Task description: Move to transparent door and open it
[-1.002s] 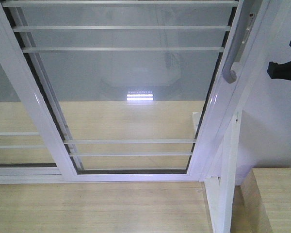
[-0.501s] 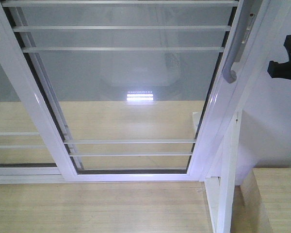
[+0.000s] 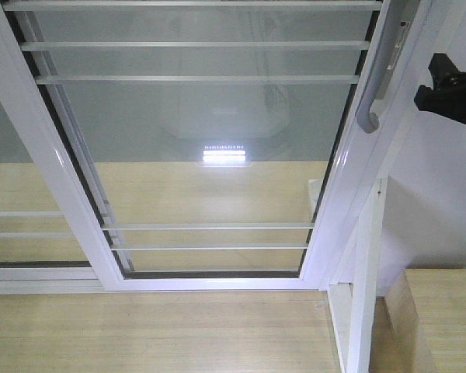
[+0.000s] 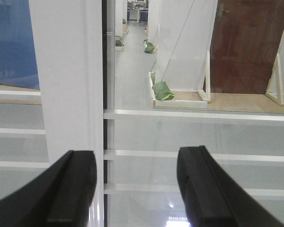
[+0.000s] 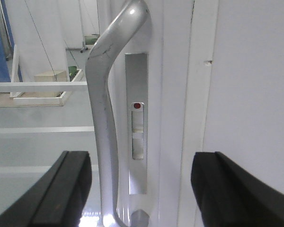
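A: Front view: you have bright, even indoor light, no hard shadows. One glare patch on the transparent door (image 3: 217,116): a striped lamp reflection (image 3: 224,155) mid-pane.
B: Distortion?
A: Yes. You'll see the frame lines splay outward toward the top; picture slightly soft and grainy.
B: Wrist views?
A: Left: the left gripper (image 4: 136,158) is near, dark, soft-edged; the far room reads sharp and bright. Right: the handle (image 5: 104,118) carries a long pale sheen, the right gripper (image 5: 141,158) is a black blurred silhouette, and you get a white glint low left.
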